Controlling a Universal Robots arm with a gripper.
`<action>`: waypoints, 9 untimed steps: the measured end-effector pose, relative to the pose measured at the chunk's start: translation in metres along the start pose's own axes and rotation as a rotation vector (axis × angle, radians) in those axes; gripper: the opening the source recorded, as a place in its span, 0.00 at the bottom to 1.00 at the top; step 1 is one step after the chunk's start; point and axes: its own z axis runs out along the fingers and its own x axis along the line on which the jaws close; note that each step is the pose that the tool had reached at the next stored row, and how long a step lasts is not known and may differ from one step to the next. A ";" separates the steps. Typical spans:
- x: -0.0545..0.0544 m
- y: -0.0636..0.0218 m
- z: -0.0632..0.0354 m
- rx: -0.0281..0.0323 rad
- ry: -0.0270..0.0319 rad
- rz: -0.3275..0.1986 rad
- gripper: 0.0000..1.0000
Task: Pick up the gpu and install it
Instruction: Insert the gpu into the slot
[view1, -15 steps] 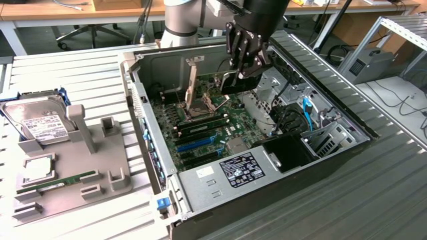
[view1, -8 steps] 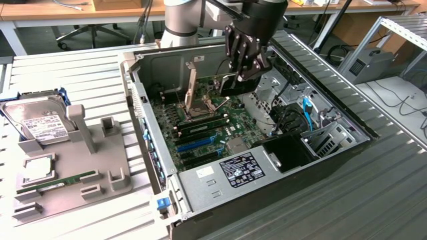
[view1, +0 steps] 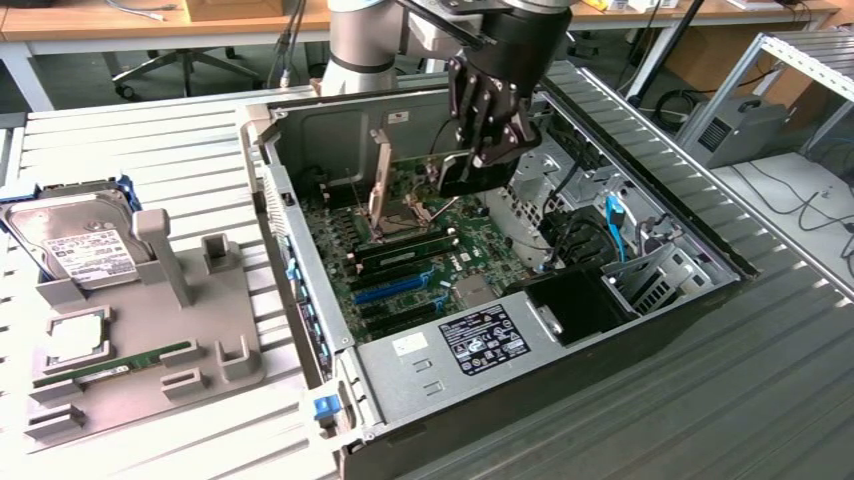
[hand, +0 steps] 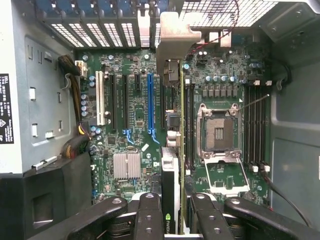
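End effector (view1: 486, 150) holds the gpu (view1: 470, 178) above the computer case (view1: 400, 375). Wrist view shows a blue slot (hand: 150, 100) beside it; exterior view, a hard drive (view1: 80, 245) well apart.

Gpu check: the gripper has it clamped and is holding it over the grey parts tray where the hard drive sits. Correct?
Not quite. The gripper does have the gpu clamped, but it holds it over the open computer case, above the motherboard, not over the grey parts tray. The exterior view shows this; the hard drive sits on that tray.
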 end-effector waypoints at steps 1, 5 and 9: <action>0.000 0.0001 0.0005 0.0000 0.0001 0.000 0.27; 0.000 0.0002 0.0017 -0.0001 0.0002 0.000 0.27; 0.000 0.0025 0.0025 0.0000 -0.0001 0.000 0.27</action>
